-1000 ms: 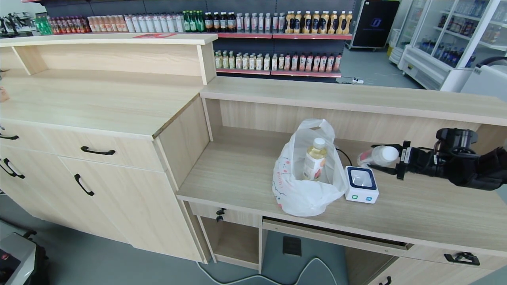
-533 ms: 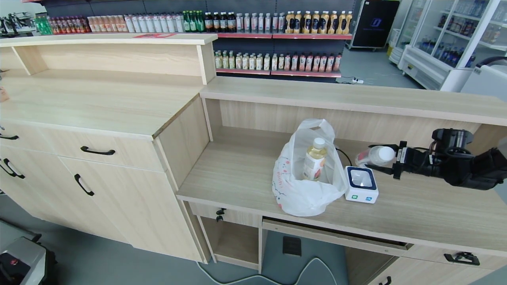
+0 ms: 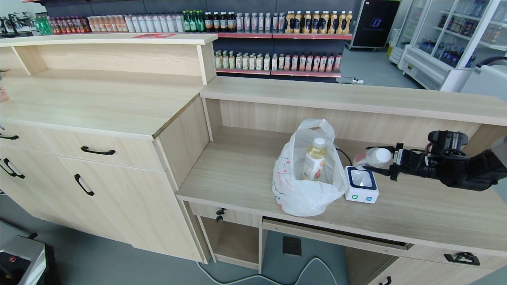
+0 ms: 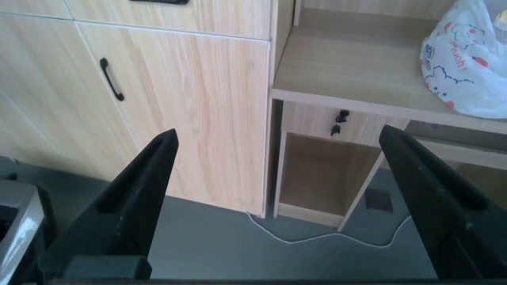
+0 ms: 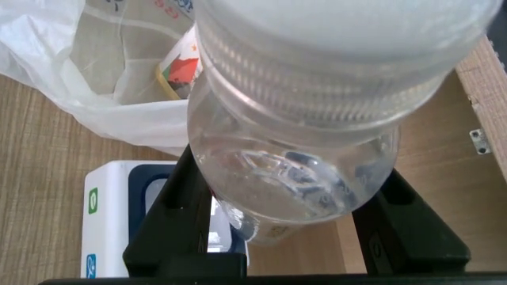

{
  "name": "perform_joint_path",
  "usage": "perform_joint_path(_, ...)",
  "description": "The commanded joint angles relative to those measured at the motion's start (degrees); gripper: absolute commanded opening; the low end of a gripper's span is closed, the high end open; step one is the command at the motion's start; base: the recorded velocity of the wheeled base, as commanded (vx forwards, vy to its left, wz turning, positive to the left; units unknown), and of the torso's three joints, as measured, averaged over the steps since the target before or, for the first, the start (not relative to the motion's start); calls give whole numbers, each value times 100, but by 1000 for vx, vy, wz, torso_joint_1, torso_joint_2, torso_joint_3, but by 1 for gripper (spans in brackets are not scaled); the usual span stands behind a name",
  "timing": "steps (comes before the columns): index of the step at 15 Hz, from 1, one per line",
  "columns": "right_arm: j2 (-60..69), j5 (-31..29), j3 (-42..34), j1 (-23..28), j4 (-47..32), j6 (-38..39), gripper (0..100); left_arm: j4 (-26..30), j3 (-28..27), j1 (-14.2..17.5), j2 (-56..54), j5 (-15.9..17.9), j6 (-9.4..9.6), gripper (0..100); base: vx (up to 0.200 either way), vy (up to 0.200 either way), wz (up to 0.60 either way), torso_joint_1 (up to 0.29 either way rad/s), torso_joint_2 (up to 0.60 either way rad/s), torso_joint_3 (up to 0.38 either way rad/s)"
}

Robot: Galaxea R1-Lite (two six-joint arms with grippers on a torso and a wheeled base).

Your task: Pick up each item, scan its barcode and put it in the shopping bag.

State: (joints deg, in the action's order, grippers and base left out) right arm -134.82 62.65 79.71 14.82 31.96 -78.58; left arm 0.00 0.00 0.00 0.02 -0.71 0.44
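Right tool [image 3: 374, 160] holds a clear plastic bottle with a white cap [image 3: 369, 158] above the scanner, beside the bag.

On the pale wooden surface [image 3: 245, 170] stands an open white plastic shopping bag with a printed pattern [image 3: 295, 194]; an upright bottle of yellow drink with a white cap [image 3: 315, 160] is inside it. Touching the bag's right side sits a small white box-shaped barcode scanner with a dark blue window [image 3: 361, 184]. The right tool pinches the clear bottle on its side, cap toward the wrist, in the air just over the scanner's far edge. The left tool [image 4: 277, 138] hangs with its fingers spread wide, near the cabinet front to the left and above the grey floor.
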Motion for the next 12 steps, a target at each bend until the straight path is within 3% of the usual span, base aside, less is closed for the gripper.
perform_joint_path(1,-62,2,9,3,-6,1,0,0,0,0,-2,0,0,100,0,0,0,0,0,0)
perform_joint_path(12,-308,11,369,-32,3,97,0,0,0,0,-2,0,0,100,0,0,0,0,0,0)
